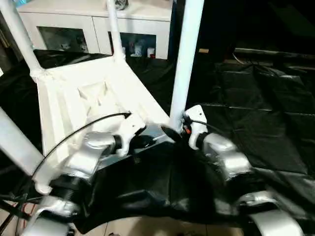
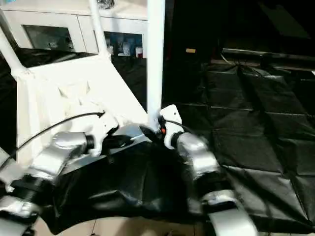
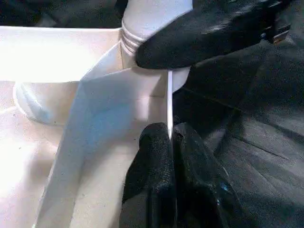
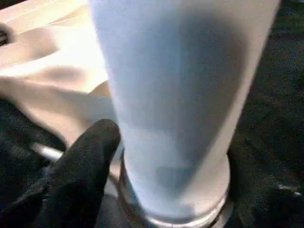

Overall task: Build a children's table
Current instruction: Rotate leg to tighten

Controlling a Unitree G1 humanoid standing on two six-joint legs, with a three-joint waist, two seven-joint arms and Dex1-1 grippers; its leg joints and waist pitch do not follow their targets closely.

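Tabletop (image 1: 93, 98) of the children's table lies upside down on black sheeting (image 1: 256, 128), ribbed underside up, filling the 9 to 12 o'clock part of the head view, w/ a white cabinet (image 1: 93, 24) behind at 12. Its long axis runs from the near edge away toward 11 o'clock. Legs stand up from the corners, pointing roughly straight up: far-left leg (image 1: 19, 39), far-right leg (image 1: 113, 29), near-right leg (image 1: 187, 54); a fourth leg (image 1: 17, 147) slants at 8 o'clock.

Step in hand looks like seating the near-right leg in its corner socket. Left gripper (image 3: 168, 137) is closed, fingers pinching the thin edge rim of the tabletop beside that socket, steadying it. Right gripper (image 1: 174, 129) sits at the base of that leg; one black finger (image 4: 90, 156) rests against the flared end, but can't tell whether the jaws clasp it or stand free.

Next move prob calls for twisting or pressing the leg home while the left keeps the top from shifting
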